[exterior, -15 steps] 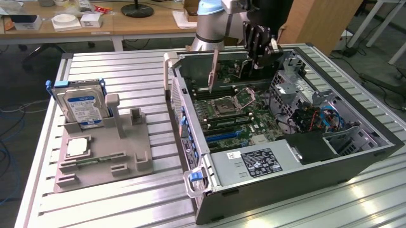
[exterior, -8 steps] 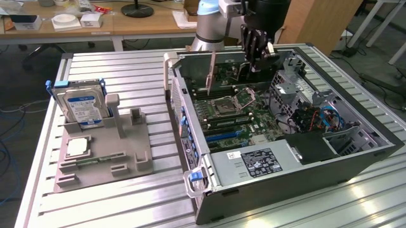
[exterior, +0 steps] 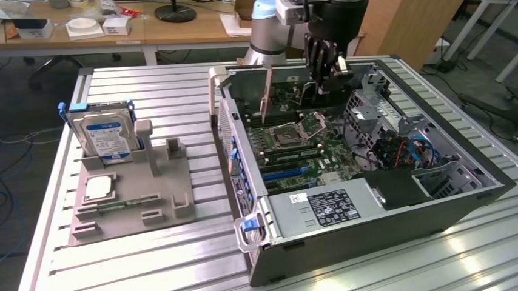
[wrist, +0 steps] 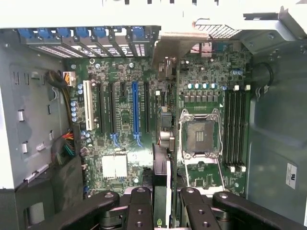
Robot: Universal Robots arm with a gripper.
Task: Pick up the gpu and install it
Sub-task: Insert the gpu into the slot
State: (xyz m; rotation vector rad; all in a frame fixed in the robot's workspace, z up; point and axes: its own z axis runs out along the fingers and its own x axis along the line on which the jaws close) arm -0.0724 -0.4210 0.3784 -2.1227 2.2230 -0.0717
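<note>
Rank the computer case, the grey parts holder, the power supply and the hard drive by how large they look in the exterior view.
1. computer case
2. grey parts holder
3. power supply
4. hard drive
The last two look close, and the power supply sits nearer the camera, so their order is unsure.

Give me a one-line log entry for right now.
gripper: shut on gpu | location: inside open computer case, over motherboard | seated in slot: cannot tell

Silver arm (exterior: 265, 43) with light-blue joint cap (exterior: 261, 9), black tool (wrist: 160, 211).
</note>
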